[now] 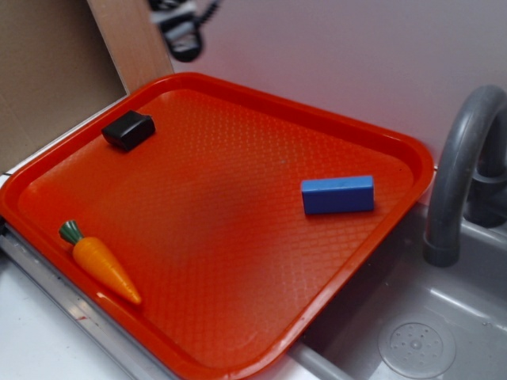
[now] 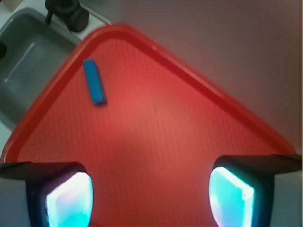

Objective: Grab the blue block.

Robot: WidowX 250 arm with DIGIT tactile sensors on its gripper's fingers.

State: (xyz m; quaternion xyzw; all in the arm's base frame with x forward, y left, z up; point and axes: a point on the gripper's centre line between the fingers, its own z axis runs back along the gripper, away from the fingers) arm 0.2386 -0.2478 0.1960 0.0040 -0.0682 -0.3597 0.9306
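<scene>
The blue block (image 1: 337,195) is a smooth bright-blue brick standing on its long narrow side on the right part of the red tray (image 1: 261,119). In the wrist view the blue block (image 2: 94,81) lies far ahead and to the left on the red tray (image 2: 189,80). My gripper (image 2: 150,195) hangs high above the tray, open, with only bare tray showing between its two glowing pads (image 2: 71,201). In the exterior view only a dark part of the arm (image 1: 184,28) shows at the top edge, well away from the block; it is a finger of my gripper.
A black rounded block (image 1: 128,130) sits at the tray's far left corner. A toy carrot (image 1: 99,260) lies near the tray's front left. A grey sink (image 1: 412,332) with a curved faucet (image 1: 459,166) borders the tray on the right. Cardboard (image 1: 47,71) stands behind on the left.
</scene>
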